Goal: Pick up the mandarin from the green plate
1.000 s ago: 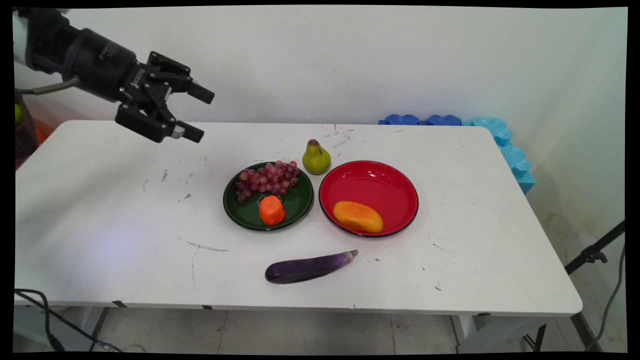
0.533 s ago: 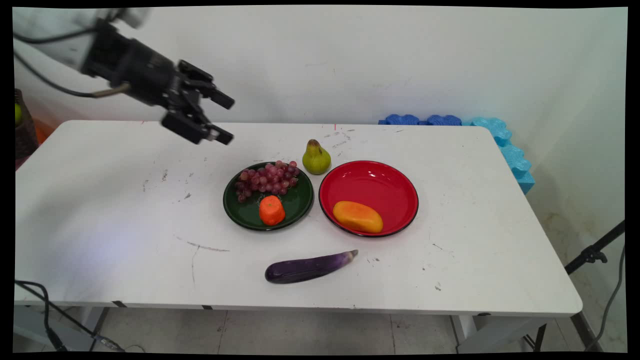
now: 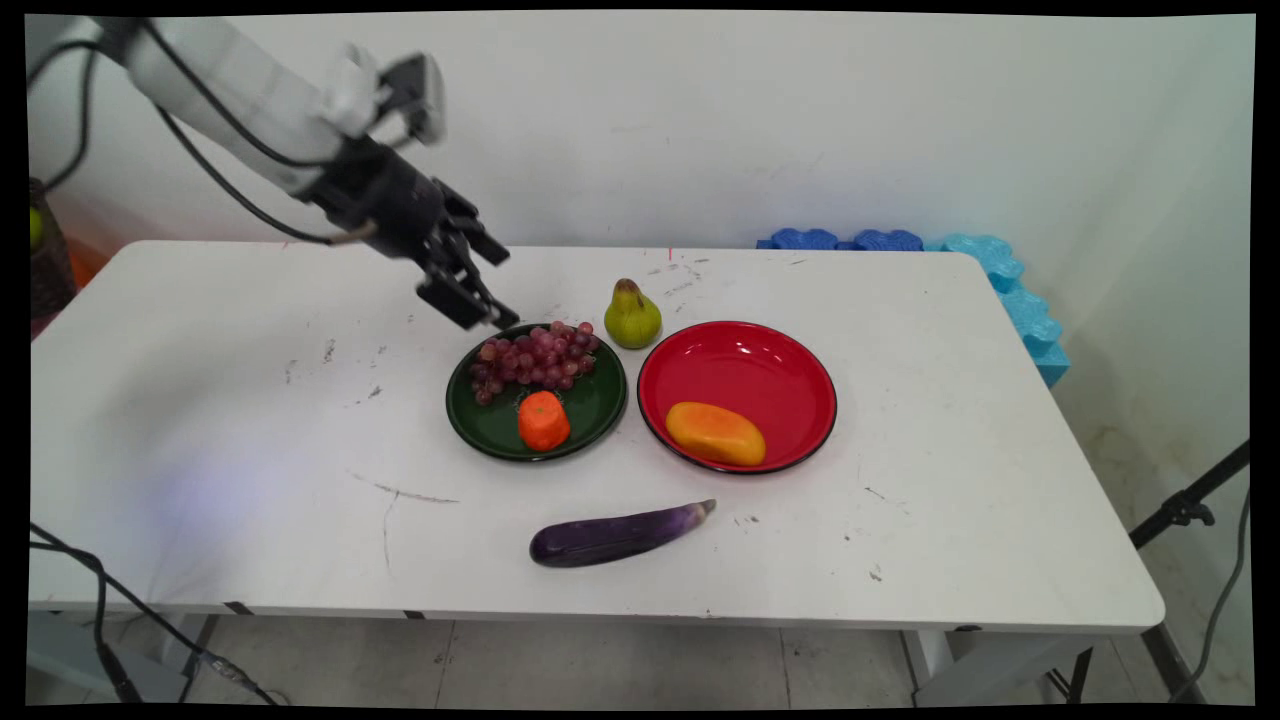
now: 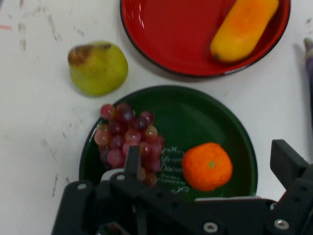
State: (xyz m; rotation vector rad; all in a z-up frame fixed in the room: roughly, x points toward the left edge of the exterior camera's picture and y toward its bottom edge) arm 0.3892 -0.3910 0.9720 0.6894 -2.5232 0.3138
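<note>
My black gripper (image 3: 503, 288) hangs open just above the back left rim of a dark green plate (image 3: 595, 400). A bunch of red grapes (image 3: 535, 358) lies on that plate, closest to the fingers, with an orange (image 3: 543, 421) in front of it. In the hand view the gripper (image 4: 210, 159) looks down on the green plate (image 4: 195, 112), with the grapes (image 4: 127, 139) by the left finger and the orange (image 4: 207, 166) between the fingers. Nothing is held.
A green pear (image 3: 632, 316) stands behind the two plates. The red plate (image 3: 745, 365) to the right holds a yellow-orange mango (image 3: 715, 433). A purple eggplant (image 3: 615, 535) lies near the front edge. Blue foam pieces (image 3: 1000, 270) line the back right corner.
The arm has swung right and down from the table's back left corner to the green plate's rim. The gripper stayed open. Nothing on the table moved.
</note>
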